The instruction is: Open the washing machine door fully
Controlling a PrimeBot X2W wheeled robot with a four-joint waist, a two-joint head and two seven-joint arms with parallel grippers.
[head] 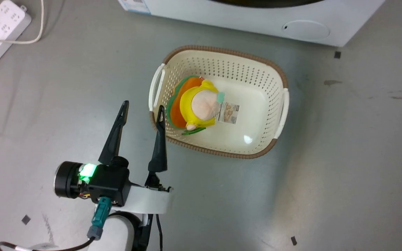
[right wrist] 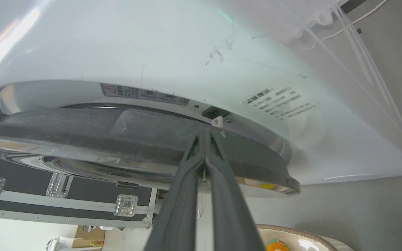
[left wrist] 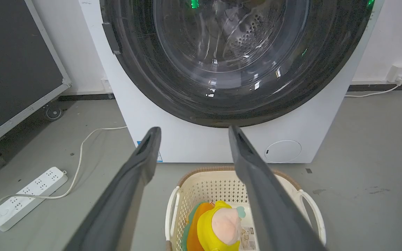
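Operator: Which way is the door lying from you?

Me: I am seeing the washing machine door (right wrist: 82, 132) edge-on, straight ahead of my right pincer (right wrist: 204, 134). Its dark rim is running across that wrist view from side to side, and my fingers are meeting it crosswise, just by the white latch hook (right wrist: 217, 121). That pincer is closed, fingers pressed together and gripping nothing, with the tips touching the rim.

Operator: And the other arm?

Me: My left pincer (head: 143, 105) is hanging wide open and well above the floor (head: 344, 157), beside the basket (head: 243, 73) and well apart from the door. So the right arm is the nearer one.

Operator: How is the door looking?

Me: It is showing as glossy black around a bulging glass bowl (left wrist: 229, 35), spanning nearly the whole front of the washing machine (left wrist: 187, 143). I am judging it only slightly ajar, with a narrow gap opening at the latch side, so most of the swing is waiting.
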